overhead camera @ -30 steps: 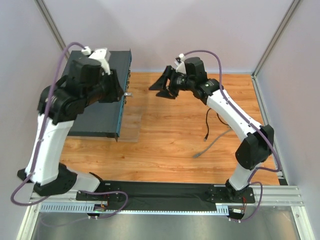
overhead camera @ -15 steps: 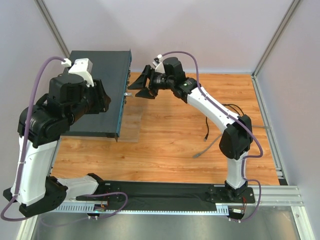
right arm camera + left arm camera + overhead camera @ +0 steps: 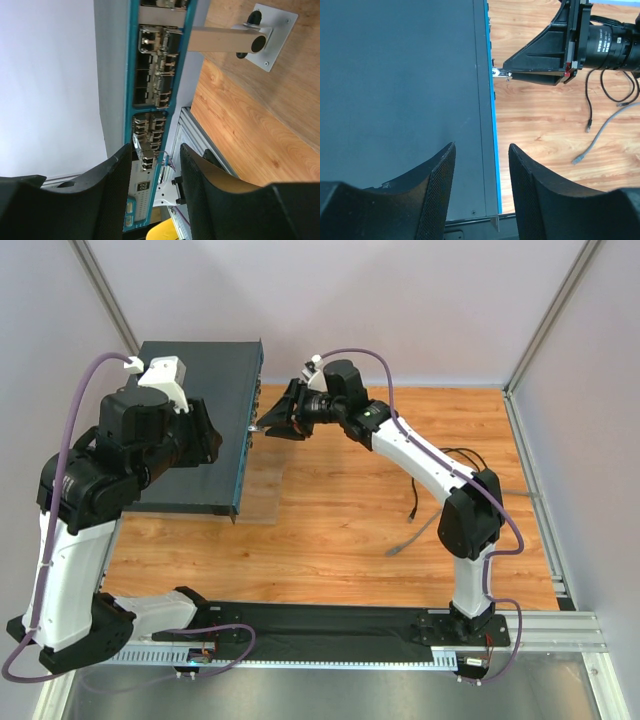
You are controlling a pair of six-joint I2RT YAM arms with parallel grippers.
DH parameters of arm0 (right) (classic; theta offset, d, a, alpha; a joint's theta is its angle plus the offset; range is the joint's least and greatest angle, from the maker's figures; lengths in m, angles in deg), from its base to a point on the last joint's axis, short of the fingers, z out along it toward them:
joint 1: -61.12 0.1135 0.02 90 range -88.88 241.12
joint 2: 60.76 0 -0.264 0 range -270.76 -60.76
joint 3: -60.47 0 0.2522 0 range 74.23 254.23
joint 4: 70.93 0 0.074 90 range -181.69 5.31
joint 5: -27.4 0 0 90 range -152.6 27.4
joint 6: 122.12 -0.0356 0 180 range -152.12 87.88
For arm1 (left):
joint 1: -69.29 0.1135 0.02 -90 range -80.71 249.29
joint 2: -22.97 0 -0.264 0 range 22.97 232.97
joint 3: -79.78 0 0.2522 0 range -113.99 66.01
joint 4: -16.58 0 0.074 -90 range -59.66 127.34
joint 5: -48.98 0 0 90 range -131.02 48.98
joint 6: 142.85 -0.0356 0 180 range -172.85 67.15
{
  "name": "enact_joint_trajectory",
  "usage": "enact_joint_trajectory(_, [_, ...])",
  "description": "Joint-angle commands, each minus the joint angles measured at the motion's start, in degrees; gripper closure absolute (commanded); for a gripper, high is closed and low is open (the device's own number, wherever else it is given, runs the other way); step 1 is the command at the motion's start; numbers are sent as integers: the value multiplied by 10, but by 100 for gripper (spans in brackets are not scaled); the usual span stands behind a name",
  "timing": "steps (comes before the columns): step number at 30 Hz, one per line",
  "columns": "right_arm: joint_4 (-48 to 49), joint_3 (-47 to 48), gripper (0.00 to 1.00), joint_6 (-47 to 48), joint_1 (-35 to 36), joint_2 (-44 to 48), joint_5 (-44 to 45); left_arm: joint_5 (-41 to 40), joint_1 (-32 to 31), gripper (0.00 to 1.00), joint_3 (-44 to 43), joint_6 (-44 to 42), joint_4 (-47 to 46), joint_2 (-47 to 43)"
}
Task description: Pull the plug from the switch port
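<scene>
- The left arm (image 3: 75, 530) is standing bent over the left side of the table (image 3: 340, 540), with its wrist hanging over the switch (image 3: 220, 365).
- The left end effector (image 3: 481, 146) is hovering with its fingers spread and nothing between them, above the near part of the switch's top, right by the blue front edge.
- The switch is held up on a post above the far left of the table, its socket face (image 3: 150, 75) looking toward the right arm (image 3: 420, 455).
- The plug (image 3: 500, 74) is sitting in a port on that face and sticking out to the right.
- The right arm is stretching across from the right, forearm level.
- The right end effector (image 3: 264, 426) is pointing at the socket face, its fingertips lying either side of the plug; whether they are pinching it, I cannot tell.
- A black cable (image 3: 415, 490) and a grey cable (image 3: 420, 535) are lying loose on the table under the right arm.
</scene>
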Motion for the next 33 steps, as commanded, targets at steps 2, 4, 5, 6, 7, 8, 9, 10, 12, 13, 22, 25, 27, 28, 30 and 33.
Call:
enact_joint_trajectory(2, [30, -10, 55, -11, 5, 20, -20, 8, 6, 45, -4, -18, -18, -2])
enact_joint_trajectory(4, [34, -9, 55, -11, 5, 18, -24, 11, 6, 45, -5, -17, -18, -2])
enact_joint_trajectory(5, [38, -8, 56, -13, 6, 17, -27, 11, 7, 45, -5, -17, -18, -2])
enact_joint_trajectory(6, [45, -7, 56, -14, 6, 17, -28, 11, 7, 45, -4, -18, -18, -3])
enact_joint_trajectory(7, [46, -6, 56, -16, 6, 16, -28, 11, 8, 45, -5, -17, -17, -3])
enact_joint_trajectory(8, [51, -5, 56, -21, 6, 15, -32, 11, 9, 45, -4, -18, -16, -4])
enact_joint_trajectory(9, [62, -5, 56, -24, 8, 14, -35, 11, 10, 44, -4, -18, -15, -5])
enact_joint_trajectory(10, [63, -4, 57, -28, 8, 14, -35, 11, 11, 44, -4, -18, -15, -5])
enact_joint_trajectory(12, [62, -2, 57, -30, 11, 12, -38, 11, 13, 44, -2, -17, -15, -7])
enact_joint_trajectory(13, [62, -2, 58, -30, 11, 12, -39, 11, 14, 44, -3, -16, -16, -7])
enact_joint_trajectory(22, [79, -28, 68, -47, 13, 23, -38, 17, 17, 44, 3, -13, -12, -10])
enact_joint_trajectory(25, [78, -32, 73, -47, 13, 26, -35, 18, 18, 44, 11, -11, -13, -15])
enact_joint_trajectory(27, [75, -32, 76, -49, 13, 26, -36, 18, 19, 44, 15, -11, -15, -16])
enact_joint_trajectory(28, [74, -32, 77, -48, 13, 27, -36, 19, 20, 44, 16, -11, -15, -17])
enact_joint_trajectory(30, [76, -34, 80, -50, 13, 27, -38, 21, 20, 44, 16, -11, -15, -16])
enact_joint_trajectory(33, [75, -35, 87, -50, 12, 28, -42, 22, 22, 44, 16, -11, -15, -17])
